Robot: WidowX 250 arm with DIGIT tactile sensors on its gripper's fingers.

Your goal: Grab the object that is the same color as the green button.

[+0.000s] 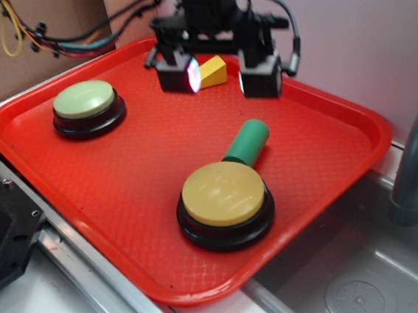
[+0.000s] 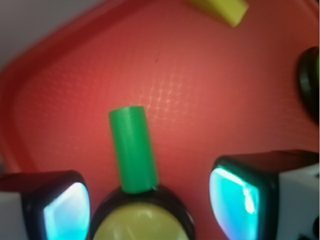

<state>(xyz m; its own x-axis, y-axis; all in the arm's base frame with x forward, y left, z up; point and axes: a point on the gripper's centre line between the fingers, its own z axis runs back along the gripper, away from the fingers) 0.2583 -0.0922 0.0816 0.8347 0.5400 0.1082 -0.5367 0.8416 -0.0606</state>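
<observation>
The green cylinder point(image 1: 247, 141) lies on its side on the red tray point(image 1: 117, 185), one end touching the black base of the yellow-domed button point(image 1: 224, 195). The green button point(image 1: 85, 100), a pale green dome on a black base, sits at the tray's left. My gripper point(image 1: 220, 76) hovers open and empty over the tray. In the wrist view the cylinder point(image 2: 132, 150) lies ahead between my spread fingers point(image 2: 240, 195), with the yellow-domed button point(image 2: 142, 227) at the bottom.
A yellow wedge block point(image 1: 214, 71) lies on the tray well beyond my gripper; it also shows in the wrist view point(image 2: 220, 9). A metal sink point(image 1: 359, 289) and a grey faucet point(image 1: 417, 147) are to the right. Cables point(image 1: 29, 28) hang at the back left.
</observation>
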